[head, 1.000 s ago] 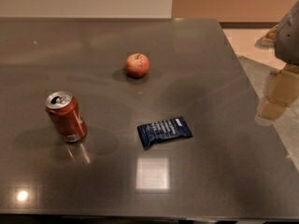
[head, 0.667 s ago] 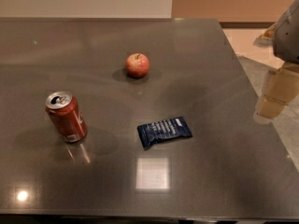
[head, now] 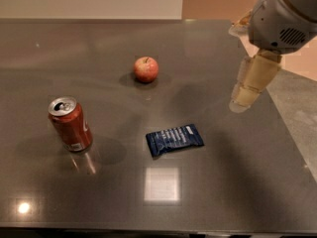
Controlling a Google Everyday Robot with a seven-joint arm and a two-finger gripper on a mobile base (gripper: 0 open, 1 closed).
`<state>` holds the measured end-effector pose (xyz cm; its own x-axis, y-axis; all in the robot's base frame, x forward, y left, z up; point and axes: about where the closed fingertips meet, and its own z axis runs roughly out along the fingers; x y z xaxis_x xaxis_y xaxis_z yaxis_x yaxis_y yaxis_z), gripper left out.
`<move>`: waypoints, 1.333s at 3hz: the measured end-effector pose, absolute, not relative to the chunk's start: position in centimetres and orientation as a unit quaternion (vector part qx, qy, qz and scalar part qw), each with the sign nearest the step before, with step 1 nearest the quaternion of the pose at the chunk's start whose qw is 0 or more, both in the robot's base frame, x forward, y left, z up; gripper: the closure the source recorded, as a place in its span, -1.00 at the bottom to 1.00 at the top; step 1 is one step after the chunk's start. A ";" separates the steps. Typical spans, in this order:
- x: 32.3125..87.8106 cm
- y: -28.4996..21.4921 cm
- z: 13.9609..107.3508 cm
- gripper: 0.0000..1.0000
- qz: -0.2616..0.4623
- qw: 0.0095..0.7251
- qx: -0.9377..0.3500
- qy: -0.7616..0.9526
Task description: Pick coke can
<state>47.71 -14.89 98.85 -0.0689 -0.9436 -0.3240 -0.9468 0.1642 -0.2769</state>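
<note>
step: reach | gripper [head: 241, 102]: hangs above table [head: 237, 192], open and empty | coke can [head: 71, 125]: upright, well apart to its left, beyond blue packet [head: 174, 140] | advice: pass over packet, centre on can's body before lowering

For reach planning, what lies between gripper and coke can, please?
Camera view: between the gripper, above the table at right, and the coke can lies a blue packet.

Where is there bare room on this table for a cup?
On the table, bare stretches: the left corner behind the coke can; the front strip below the blue packet. Tightest between can, apple and packet. The claw hangs over the right side.
</note>
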 end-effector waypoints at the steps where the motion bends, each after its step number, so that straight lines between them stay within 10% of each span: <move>1: 49.1 -10.9 99.0 -1.00 0.023 0.245 -0.665 0.705; 4: 48.7 0.3 97.2 -1.00 0.130 0.278 -0.733 0.608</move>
<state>48.69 0.29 97.21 0.2275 -0.8182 -0.5280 -0.9626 -0.1069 -0.2490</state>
